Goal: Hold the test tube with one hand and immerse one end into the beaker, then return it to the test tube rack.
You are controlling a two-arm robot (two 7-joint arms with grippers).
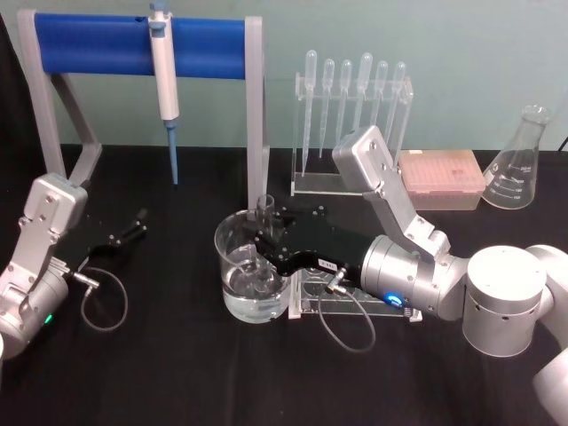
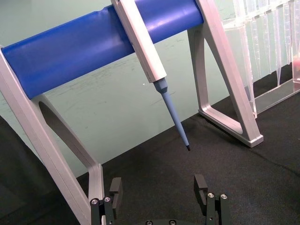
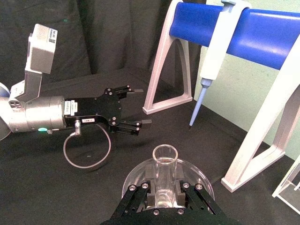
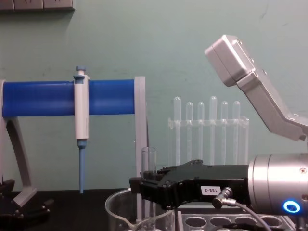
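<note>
Over the beaker [image 1: 227, 259] in the middle of the tabletop [image 1: 177, 373], the right gripper [image 1: 264, 240] clamps its fingers on 1 upright test tube [image 1: 264, 206], whose lower end seems dipped inside. We judge this the immersing step. Next comes a straight lift, then the rack [image 1: 351, 302] just beside it. The left gripper [image 1: 133, 224] lies parked at the left, fingers apart and empty. We count 1 beaker and 6 pipettes [image 1: 364, 80].

Head looks down, chest level; both share beaker [image 1: 229, 259]; wrists close.
</note>
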